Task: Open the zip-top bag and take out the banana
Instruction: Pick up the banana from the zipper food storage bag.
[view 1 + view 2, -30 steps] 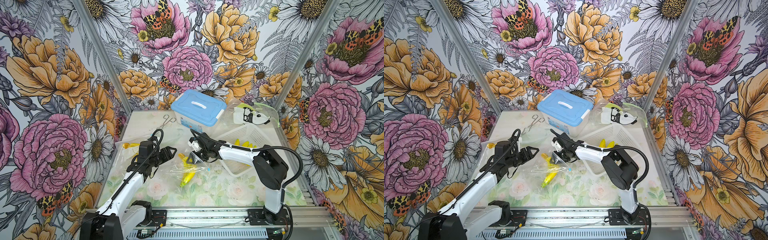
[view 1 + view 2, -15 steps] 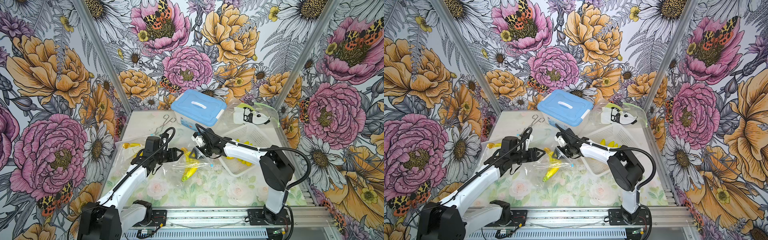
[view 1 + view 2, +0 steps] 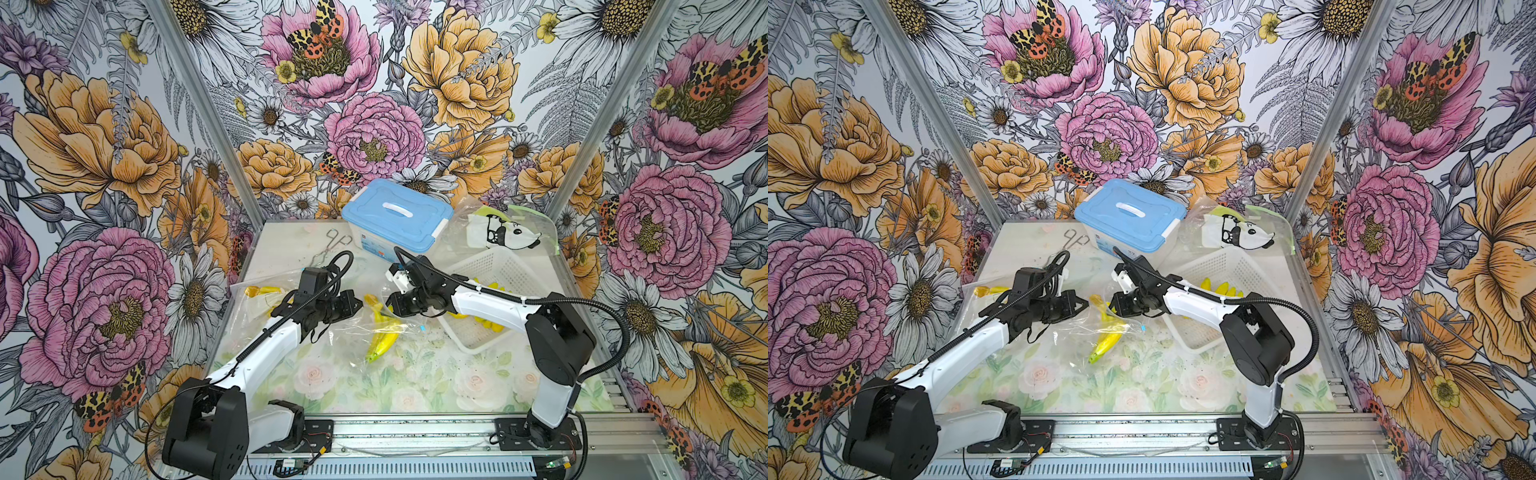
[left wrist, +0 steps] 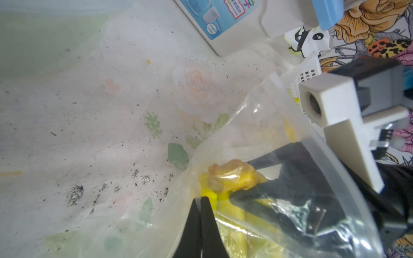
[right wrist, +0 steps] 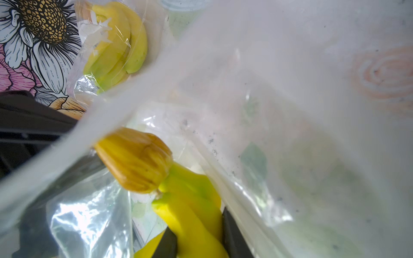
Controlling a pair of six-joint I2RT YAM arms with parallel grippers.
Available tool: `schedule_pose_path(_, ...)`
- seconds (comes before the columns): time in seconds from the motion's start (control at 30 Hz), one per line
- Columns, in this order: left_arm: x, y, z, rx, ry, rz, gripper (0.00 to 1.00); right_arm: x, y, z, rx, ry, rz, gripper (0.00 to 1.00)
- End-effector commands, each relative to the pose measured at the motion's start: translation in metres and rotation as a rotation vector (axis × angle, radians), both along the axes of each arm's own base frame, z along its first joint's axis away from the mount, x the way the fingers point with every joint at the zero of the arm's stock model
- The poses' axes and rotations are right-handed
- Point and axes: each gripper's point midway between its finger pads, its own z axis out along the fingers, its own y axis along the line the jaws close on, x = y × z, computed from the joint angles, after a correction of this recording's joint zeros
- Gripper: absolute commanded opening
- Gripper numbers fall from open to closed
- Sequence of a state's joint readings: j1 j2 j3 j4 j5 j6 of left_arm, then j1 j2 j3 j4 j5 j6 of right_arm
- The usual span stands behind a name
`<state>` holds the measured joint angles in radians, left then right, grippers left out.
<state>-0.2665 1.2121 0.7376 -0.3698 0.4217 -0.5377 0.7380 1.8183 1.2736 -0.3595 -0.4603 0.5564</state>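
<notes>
In both top views the clear zip-top bag (image 3: 353,332) lies mid-table between my arms, with the yellow banana bunch (image 3: 384,338) inside it. My left gripper (image 3: 358,305) is at the bag's far left edge and my right gripper (image 3: 390,302) is at the bunch's stem end. Beside my right arm a white lattice plastic basket (image 3: 494,266) holds loose yellow bananas (image 3: 490,328). A blue-lidded white plastic box (image 3: 397,210) stands closed behind, its contents hidden.

In the left wrist view my left jaws are pressed together at the bag's edge. They seem to nip the film, though the tips are blurred.

In the right wrist view my right jaws clamp the bunch below its brown crown, with film all around. A second clear bag (image 5: 89,73) holding bananas lies beyond, partly cut off.
</notes>
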Motion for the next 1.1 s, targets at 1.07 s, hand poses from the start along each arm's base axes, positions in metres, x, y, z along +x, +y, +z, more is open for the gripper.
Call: schedule_pose_path(1.07, -0.033, -0.027, -0.019, 0.061, 0.158, 0.059, 0.00, 0.148, -0.083, 0.210, 0.099, -0.895, -0.647, 0.18)
